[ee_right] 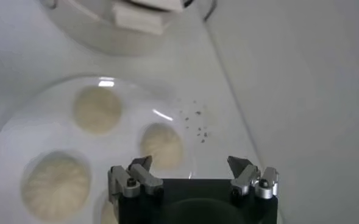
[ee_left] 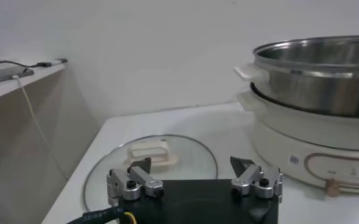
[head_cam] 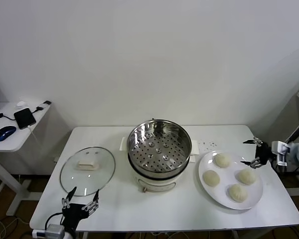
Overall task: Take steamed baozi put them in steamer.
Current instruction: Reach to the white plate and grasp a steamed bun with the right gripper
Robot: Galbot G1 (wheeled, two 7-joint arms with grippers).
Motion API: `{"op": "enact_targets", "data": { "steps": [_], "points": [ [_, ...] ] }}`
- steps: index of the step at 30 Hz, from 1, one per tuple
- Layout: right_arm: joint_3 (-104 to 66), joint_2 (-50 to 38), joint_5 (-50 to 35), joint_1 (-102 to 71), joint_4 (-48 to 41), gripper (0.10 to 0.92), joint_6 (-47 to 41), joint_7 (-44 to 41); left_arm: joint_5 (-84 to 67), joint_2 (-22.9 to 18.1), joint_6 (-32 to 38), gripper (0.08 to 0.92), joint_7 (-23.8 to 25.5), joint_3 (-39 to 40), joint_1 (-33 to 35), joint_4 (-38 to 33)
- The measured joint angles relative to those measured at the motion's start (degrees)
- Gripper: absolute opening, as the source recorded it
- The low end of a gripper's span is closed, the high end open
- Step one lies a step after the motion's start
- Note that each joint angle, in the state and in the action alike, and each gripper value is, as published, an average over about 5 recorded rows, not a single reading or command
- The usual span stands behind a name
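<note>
We're hovering the right gripper [head_cam: 252, 152], jaws apart, beside the plate [head_cam: 207, 187] of baozi [head_cam: 222, 160]; left gripper [head_cam: 80, 199] idling spread near the lid [head_cam: 70, 172].

Looks like a lab or office room set up as a test kitchen, not a real home kitchen. Plain white wall [head_cam: 154, 55] behind, bare of tiles, cupboards or sink. White counter [head_cam: 114, 209] on thin legs, carrying only a few cooking things: steamer [head_cam: 158, 154] on a white electric base, glass lid [head_cam: 87, 170], white plate [head_cam: 209, 191] with four steamed baozi [head_cam: 211, 178]. Side desk [head_cam: 15, 133] at the left with a computer mouse [head_cam: 5, 133], a phone [head_cam: 25, 118] and charging cables [head_cam: 40, 108]. Loose wires on the floor under that desk.
</note>
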State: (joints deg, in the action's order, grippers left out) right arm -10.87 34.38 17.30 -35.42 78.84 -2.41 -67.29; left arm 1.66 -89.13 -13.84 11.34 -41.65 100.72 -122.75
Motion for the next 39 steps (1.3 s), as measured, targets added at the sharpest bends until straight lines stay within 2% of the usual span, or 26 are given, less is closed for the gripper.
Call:
{"op": "enact_targets", "data": {
  "steps": [13,26,39],
  "points": [
    [12.6,8.9,9.9,13.2,-13.0,0.823,3.7,-5.8,0.7,-0.7,0.1,0.823,-0.1,-0.2,0.9,-0.1],
    [14.9,15.7,16.6,16.2,-21.3,0.823,7.3,-4.3,1.2,-0.8,0.4,0.823,-0.2,0.1,1.6,0.1],
    [15.6,18.6,19.6,17.5,-25.2,0.823,8.4,-2.8,1.3,-0.9,0.4,0.823,-0.2,0.4,1.7,0.4]
  ]
}}
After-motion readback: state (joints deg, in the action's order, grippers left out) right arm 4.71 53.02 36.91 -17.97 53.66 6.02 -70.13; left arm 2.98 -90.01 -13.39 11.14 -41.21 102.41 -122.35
